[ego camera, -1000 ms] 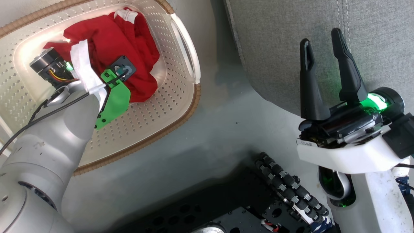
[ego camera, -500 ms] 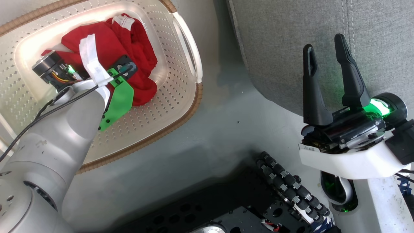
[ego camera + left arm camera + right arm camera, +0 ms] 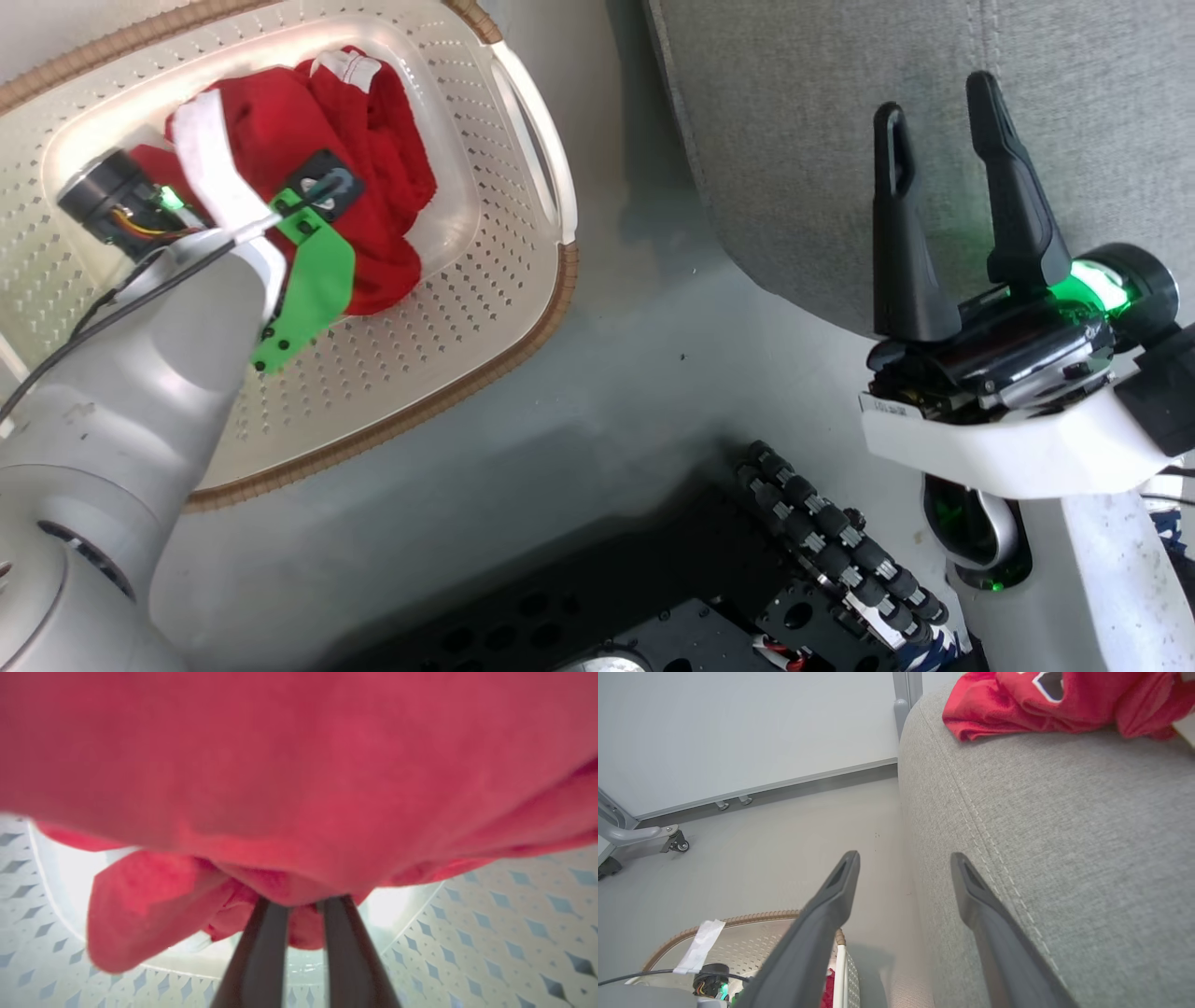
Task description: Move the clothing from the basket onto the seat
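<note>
Seat (image 3: 840, 140): the right wrist view adds a second red garment (image 3: 1064, 704) lying at its far edge. Basket (image 3: 485, 308) stands on the floor beside the seat's corner. Jersey (image 3: 373, 187) lies bunched in the basket's middle. The left arm reaches down into the basket. The left wrist view shows the left gripper (image 3: 303, 903) pinched on jersey cloth. The right gripper (image 3: 935, 96) hovers over the seat's edge, fingers spread, empty.
</note>
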